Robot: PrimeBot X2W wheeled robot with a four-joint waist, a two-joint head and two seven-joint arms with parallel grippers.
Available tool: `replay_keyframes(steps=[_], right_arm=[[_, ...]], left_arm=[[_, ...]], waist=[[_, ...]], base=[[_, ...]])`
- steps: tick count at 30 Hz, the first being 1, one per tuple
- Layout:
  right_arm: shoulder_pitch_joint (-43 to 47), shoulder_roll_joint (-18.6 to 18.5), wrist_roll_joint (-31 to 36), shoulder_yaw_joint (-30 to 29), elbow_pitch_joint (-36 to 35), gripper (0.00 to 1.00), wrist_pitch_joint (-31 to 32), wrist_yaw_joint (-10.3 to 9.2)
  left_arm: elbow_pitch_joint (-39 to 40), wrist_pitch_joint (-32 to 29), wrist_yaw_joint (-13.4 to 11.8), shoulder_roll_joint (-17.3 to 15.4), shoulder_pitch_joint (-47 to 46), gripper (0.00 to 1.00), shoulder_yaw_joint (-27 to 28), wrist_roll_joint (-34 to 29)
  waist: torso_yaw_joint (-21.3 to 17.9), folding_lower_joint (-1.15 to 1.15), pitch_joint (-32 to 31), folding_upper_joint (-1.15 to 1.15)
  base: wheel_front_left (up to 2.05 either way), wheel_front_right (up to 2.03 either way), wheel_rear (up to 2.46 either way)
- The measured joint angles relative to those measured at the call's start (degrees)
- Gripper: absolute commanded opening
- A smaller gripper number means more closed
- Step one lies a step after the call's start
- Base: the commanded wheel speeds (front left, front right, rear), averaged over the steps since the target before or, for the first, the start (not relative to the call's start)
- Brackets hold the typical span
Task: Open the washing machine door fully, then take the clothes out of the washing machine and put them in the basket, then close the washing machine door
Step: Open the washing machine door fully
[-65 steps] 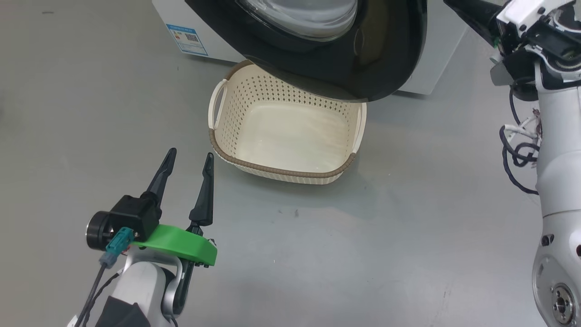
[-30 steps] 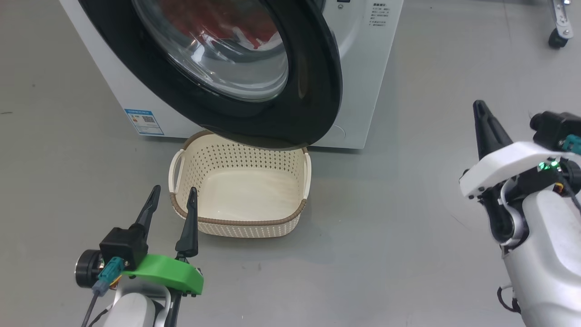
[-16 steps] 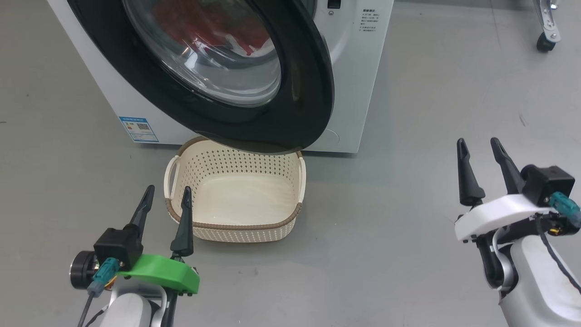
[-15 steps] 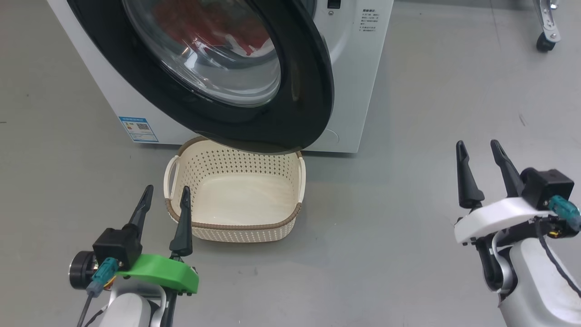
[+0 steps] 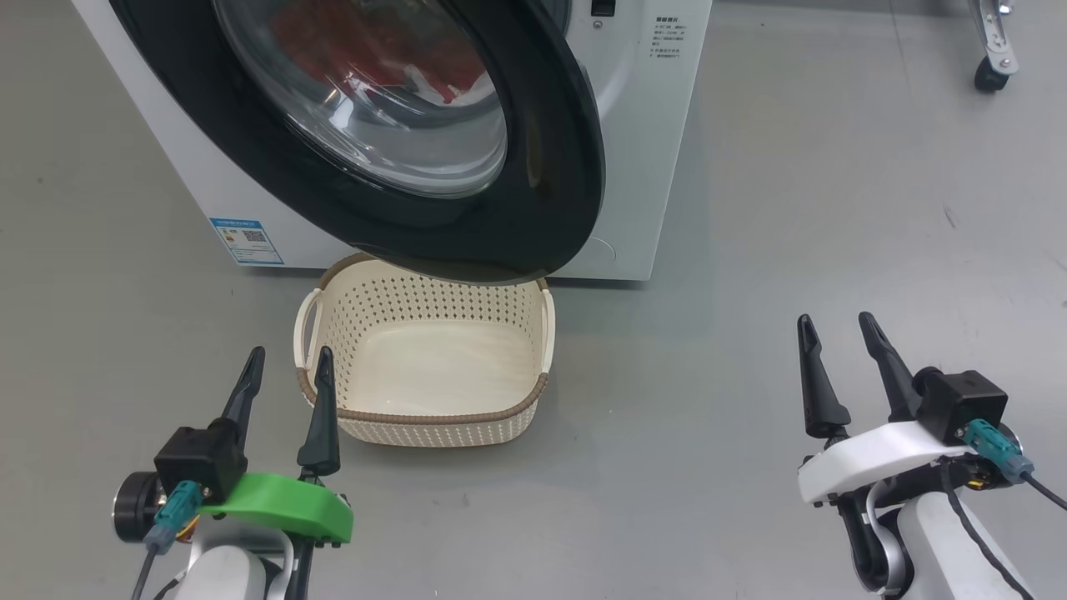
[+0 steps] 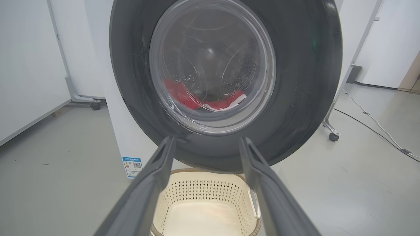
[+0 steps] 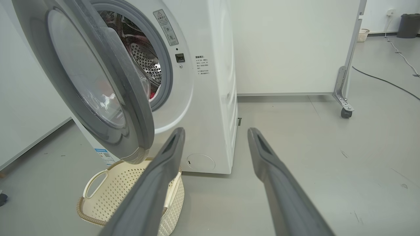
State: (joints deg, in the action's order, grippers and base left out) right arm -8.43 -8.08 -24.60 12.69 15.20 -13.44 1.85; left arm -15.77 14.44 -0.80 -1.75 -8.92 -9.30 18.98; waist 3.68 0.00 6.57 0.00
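Washing machine door [image 5: 542, 208] ajar, overhanging basket [image 5: 433, 427]

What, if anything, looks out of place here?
Only the washing machine door: it stands partly open, its lower edge above the back of the basket. Nothing looks spilled or damaged.

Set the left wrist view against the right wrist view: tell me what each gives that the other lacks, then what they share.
Left wrist view: the door face-on, with the red clothes lying behind its glass.
Right wrist view: the door edge-on and standing ajar, with the perforated drum in the gap.
Shared: the white washing machine, the empty basket on the floor below the door, and the blue label low on the machine's front.
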Motion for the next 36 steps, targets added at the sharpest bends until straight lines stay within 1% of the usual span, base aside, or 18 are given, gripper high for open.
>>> replay_keyframes(steps=[12, 36], right_arm=[[0.85, 0.37, 0.21, 0.08, -1.79, 1.0, -0.51, -0.04], [1.97, 0.57, 0.66, -0.34, -3.14, 1.0, -0.57, -0.26]], left_arm=[[0.11, 0.0, 0.01, 0.0, 0.55, 1.0, 0.08, -0.01], [0.11, 0.0, 0.02, 0.0, 0.69, 1.0, 0.01, -0.01]], waist=[[-0.27, 0.0, 0.16, 0.0], [0.29, 0.0, -0.11, 0.0]], base=[[0.0, 0.0, 0.0], [0.0, 0.0, 0.0]])
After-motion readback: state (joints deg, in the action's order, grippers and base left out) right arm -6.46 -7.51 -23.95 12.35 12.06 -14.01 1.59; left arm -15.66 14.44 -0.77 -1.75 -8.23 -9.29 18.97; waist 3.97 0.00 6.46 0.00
